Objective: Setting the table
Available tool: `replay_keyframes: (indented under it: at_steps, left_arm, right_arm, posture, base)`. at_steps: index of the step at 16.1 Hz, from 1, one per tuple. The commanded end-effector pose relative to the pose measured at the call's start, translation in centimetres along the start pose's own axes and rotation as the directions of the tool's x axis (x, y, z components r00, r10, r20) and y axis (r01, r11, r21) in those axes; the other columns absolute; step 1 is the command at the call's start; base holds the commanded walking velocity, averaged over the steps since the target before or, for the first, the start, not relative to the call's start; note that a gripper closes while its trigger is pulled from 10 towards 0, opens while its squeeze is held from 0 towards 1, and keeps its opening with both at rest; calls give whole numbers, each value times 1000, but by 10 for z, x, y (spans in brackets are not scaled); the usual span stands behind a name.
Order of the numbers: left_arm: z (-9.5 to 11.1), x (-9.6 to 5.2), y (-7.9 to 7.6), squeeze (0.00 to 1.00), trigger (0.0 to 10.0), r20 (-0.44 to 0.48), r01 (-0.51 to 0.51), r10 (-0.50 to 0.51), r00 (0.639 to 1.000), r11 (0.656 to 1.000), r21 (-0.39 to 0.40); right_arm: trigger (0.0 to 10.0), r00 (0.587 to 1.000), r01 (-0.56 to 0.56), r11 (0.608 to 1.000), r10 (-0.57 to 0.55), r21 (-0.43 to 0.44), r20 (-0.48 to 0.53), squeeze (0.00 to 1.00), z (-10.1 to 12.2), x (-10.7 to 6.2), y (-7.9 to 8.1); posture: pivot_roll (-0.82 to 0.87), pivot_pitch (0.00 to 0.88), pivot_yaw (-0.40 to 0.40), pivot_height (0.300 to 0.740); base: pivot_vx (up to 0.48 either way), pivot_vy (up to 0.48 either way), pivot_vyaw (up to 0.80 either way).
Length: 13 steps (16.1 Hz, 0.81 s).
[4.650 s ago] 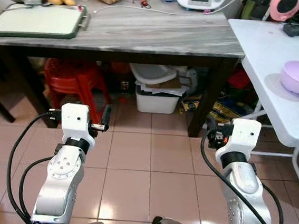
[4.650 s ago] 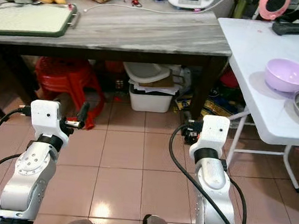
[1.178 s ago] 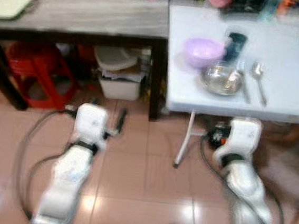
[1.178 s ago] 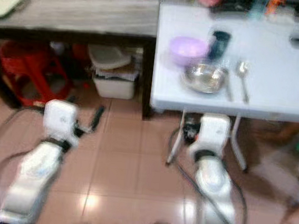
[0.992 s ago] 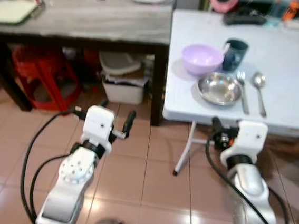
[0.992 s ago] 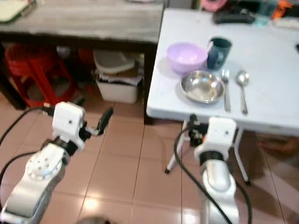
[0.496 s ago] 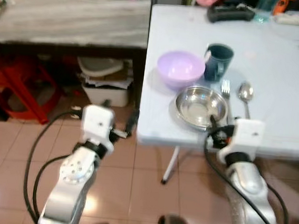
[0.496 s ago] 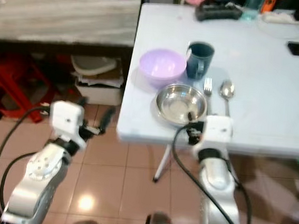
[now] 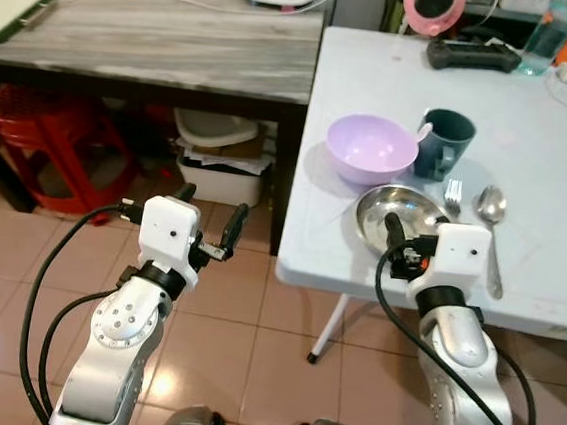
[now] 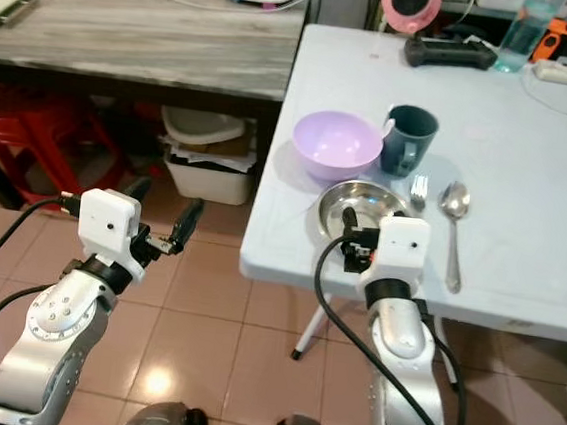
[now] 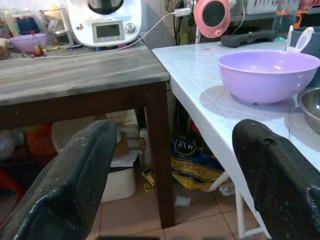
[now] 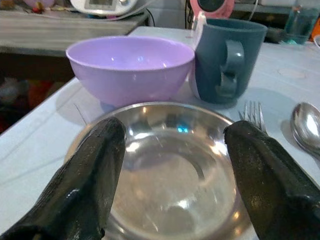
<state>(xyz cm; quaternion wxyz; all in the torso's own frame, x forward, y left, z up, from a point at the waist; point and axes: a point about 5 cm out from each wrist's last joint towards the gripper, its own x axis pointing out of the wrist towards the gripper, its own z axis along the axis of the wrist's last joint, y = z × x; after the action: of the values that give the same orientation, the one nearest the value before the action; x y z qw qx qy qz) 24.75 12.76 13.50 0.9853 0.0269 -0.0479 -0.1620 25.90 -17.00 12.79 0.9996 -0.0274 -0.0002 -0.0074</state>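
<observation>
Presently, some letters we can read on the blue and yellow bag under the table, our right gripper (image 12: 170, 165) spread apart over steel bowl (image 9: 396, 214) centre-right on white table (image 9: 340, 248), lilac bowl (image 9: 371, 149), mug (image 9: 444, 144) beyond, left gripper (image 9: 207, 225) spread, lower left.

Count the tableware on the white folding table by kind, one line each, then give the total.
Bowls: 2, a round lilac plastic bowl and a shallow shiny steel bowl
Mugs: 1, a dark teal handled mug
Forks: 1, a steel fork
Spoons: 2, a steel spoon and a white spoon
Total: 6
</observation>
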Motion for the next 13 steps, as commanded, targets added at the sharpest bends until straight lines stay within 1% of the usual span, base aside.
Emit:
replay_keyframes:
  at_steps: [1,2,4,5,6,9,11,13]
  left_arm:
    - [3,-1,-2,0,10000,12,23,-23,1000,1000,6]
    - [3,-2,-2,0,10000,13,26,-26,1000,1000,5]
    - [5,-1,-4,0,10000,18,41,-41,999,999,-10]
    - [6,-2,-4,0,10000,18,43,-43,999,999,-11]
    - [6,-2,-4,0,10000,18,45,-45,999,999,-15]
    - [6,-3,-7,0,10000,17,65,-65,998,998,-22]
    - [6,-4,-7,0,10000,17,65,-65,998,998,-20]
    - [7,-4,-8,0,10000,16,77,-77,997,997,-19]
  right_arm:
    - [10000,999,29,1000,-29,-3,-18,1000,-2,0,-6]
    - [10000,999,41,999,-41,-1,-24,1000,-3,0,-8]
    - [10000,988,142,989,-140,37,-68,1000,-8,-1,-22]
    - [10000,984,165,985,-161,46,-80,427,-9,-2,-26]
    - [10000,983,172,984,-168,42,-78,0,-9,-3,-27]
    - [10000,975,206,976,-198,77,-105,0,-12,-5,-31]
    - [10000,973,207,975,-197,83,-117,0,-14,-5,-31]
    - [10000,967,225,968,-208,109,-148,0,-16,-5,-33]
  posture:
    - [-16,111,34,740]
    - [-15,115,35,740]
    - [-15,129,36,740]
    - [-17,133,38,740]
    - [-18,136,38,740]
    - [-20,144,40,740]
    - [-21,147,41,740]
    - [-19,151,40,740]
  base:
    - [0,0,0]
    - [0,0,0]
    - [0,0,0]
    - [0,0,0]
    - [0,0,0]
    - [0,0,0]
    - [0,0,0]
    - [0,0,0]
